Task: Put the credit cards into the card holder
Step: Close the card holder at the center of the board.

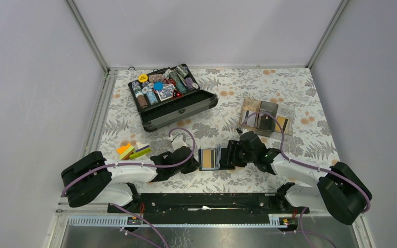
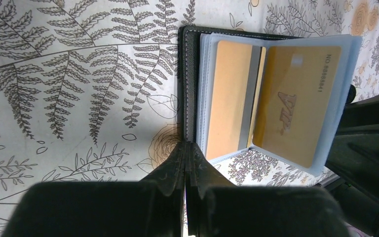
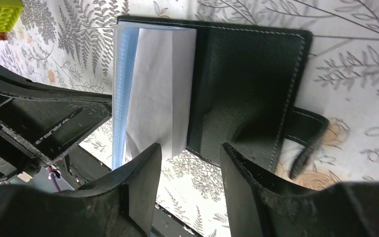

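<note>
Top view looks down from behind; both close wrist views seemingly share the card holder (image 2: 188, 89).

Clutter on a fern-print tablecloth (image 1: 289, 82).
An open black chip case (image 1: 183, 111) holding poker chips (image 1: 157, 89) sits at the back left, a clear tray (image 1: 288, 111) lies right, and coloured toy blocks (image 1: 133, 150) lie near left.

Gold credit card (image 2: 296, 103) in the card holder (image 2: 190, 84) reads "VIP" and "NO" (digits after it blurred)
</note>
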`<state>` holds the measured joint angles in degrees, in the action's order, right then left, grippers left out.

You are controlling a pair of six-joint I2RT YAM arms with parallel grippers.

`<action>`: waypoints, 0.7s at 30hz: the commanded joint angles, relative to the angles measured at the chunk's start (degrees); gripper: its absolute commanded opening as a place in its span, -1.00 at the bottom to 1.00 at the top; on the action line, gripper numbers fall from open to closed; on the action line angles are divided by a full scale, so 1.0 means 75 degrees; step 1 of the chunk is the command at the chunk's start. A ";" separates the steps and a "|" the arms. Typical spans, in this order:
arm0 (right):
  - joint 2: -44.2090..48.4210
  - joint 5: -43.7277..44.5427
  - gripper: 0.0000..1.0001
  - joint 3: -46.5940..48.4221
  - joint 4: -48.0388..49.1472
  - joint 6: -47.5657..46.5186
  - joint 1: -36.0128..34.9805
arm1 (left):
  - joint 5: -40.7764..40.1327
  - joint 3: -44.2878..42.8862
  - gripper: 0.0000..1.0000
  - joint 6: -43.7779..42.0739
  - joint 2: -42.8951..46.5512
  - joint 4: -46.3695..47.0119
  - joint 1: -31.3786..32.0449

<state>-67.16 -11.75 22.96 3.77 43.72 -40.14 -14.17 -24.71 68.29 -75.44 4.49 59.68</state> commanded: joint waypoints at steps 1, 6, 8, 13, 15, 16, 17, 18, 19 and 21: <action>-0.0491 -0.0148 0.06 0.0589 0.0613 -0.0216 -0.0267 | -0.0025 0.0086 -1.00 -0.0202 0.0306 0.0451 0.0023; -0.1112 0.0202 -0.01 0.0897 0.0473 -0.0339 -0.0544 | -0.0235 0.0248 -0.73 -0.0326 0.0943 0.0219 0.0022; -0.1328 0.0319 -0.02 0.0997 0.0423 -0.0372 -0.0635 | -0.0432 0.0301 -0.52 -0.0360 0.1326 -0.0068 0.0018; -0.1794 0.0567 -0.05 0.1297 0.0157 -0.0483 -0.0865 | -0.0867 0.0348 0.14 -0.0524 0.2031 -0.0364 -0.0003; -0.1918 0.0648 -0.06 0.1420 0.0044 -0.0509 -0.0941 | -0.0778 0.0227 0.28 -0.0639 0.1864 -0.0302 -0.0045; -0.1941 0.0662 -0.07 0.1460 -0.0013 -0.0510 -0.0967 | -0.0743 0.0110 0.32 -0.0679 0.1703 -0.0335 -0.0047; -0.1937 0.0680 -0.07 0.1488 -0.0059 -0.0510 -0.0990 | -0.0697 -0.0010 0.35 -0.0700 0.1501 -0.0370 -0.0047; -0.1898 0.0695 -0.07 0.1522 -0.0112 -0.0510 -0.1007 | -0.0623 -0.0101 0.38 -0.0719 0.1274 -0.0320 -0.0047; -0.1813 0.0716 -0.05 0.1533 -0.0176 -0.0523 -0.1008 | -0.0541 -0.0174 0.40 -0.0736 0.1055 -0.0226 -0.0047; -0.1602 0.0808 0.00 0.1555 -0.0373 -0.0547 -0.1011 | -0.0413 -0.0282 0.47 -0.0776 0.0647 0.0085 -0.0047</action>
<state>-81.25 -8.36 32.40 4.32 40.82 -47.09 -17.91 -23.57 64.25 -66.08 1.96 59.51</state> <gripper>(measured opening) 0.483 0.711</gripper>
